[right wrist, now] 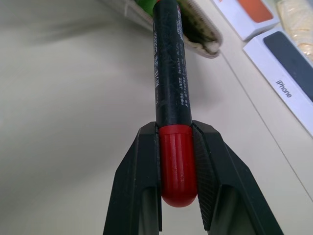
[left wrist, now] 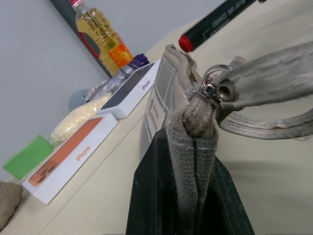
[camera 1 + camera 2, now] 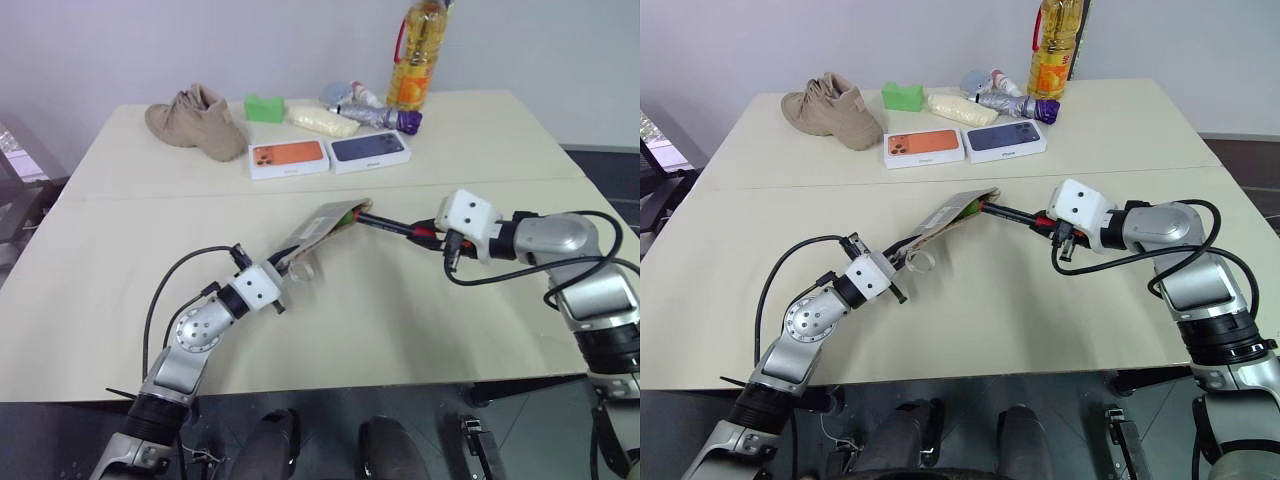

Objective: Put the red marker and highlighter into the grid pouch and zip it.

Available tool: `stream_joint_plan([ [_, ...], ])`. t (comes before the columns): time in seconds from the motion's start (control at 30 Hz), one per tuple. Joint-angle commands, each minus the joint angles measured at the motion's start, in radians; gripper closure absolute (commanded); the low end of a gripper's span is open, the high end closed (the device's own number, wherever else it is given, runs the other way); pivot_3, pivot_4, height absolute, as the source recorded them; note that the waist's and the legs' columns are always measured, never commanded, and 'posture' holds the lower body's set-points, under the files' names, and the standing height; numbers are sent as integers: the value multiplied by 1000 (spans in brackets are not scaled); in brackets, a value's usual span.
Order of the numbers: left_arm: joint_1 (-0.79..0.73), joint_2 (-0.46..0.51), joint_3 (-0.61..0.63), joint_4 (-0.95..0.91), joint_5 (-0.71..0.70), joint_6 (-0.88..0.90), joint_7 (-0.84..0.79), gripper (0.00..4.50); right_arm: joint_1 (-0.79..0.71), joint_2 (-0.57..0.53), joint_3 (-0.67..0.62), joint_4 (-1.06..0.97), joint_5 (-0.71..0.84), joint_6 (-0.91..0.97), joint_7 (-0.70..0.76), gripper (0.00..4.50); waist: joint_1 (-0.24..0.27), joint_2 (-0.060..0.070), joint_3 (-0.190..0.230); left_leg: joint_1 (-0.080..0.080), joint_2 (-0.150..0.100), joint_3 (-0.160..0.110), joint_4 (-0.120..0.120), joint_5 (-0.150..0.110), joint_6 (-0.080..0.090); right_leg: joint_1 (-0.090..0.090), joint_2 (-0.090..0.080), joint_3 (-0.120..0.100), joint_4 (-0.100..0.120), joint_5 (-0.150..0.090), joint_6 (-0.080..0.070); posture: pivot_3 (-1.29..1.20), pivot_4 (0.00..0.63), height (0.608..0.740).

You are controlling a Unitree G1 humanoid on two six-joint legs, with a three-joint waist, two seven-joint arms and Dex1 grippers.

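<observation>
Pale desk [image 3: 330, 320], two panels, plain grey wall behind.

Red marker [image 3: 392, 226]: held off the desk, red half pinched between the fingers of the right tool [image 1: 177, 169], black half leading. Long axis runs roughly 4-to-10 o'clock in the head view, in line with the tool. Leading tip is at the mouth of the grid pouch [image 3: 318, 232]; whether it has crossed the lip, cannot tell.

Grid pouch: tilted up off the desk, mouth facing 2 o'clock toward the marker, lower end clamped in the left tool [image 2: 188, 161], fingers pressed together on the fabric. Ring pull and strap hang by that grip. A green end, probably the highlighter [image 1: 145, 4], shows at the mouth.

Key relation: pouch lies at 10 o'clock from the right tool, marker axis at a clear angle to pouch length. Judgement: a straight push along that axis could snag the lip; yaw into line with the pouch should help seat it.

Far edge, 12 o'clock: two phone boxes [image 3: 328, 152], shoe [image 3: 195, 120], oil bottle [image 3: 418, 55].
</observation>
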Motion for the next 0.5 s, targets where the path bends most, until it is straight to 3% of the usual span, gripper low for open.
stream_joint_plan([
  [0.03,7,4,-6,-48,-19,-24,-12,4500,-35,1,-1,-18,-11,-21,5,4150,0,0,0,0,0,0,0,0,0,0,0,0,0,0,0,0,150,739],
  [0.5,-10,22,-51,-78,-59,-37,-124,4500,-76,-61,145,-178,-112,-157,181,4150,1,0,0,0,0,0,0,0,0,0,0,0,0,0,0,0,150,739],
])
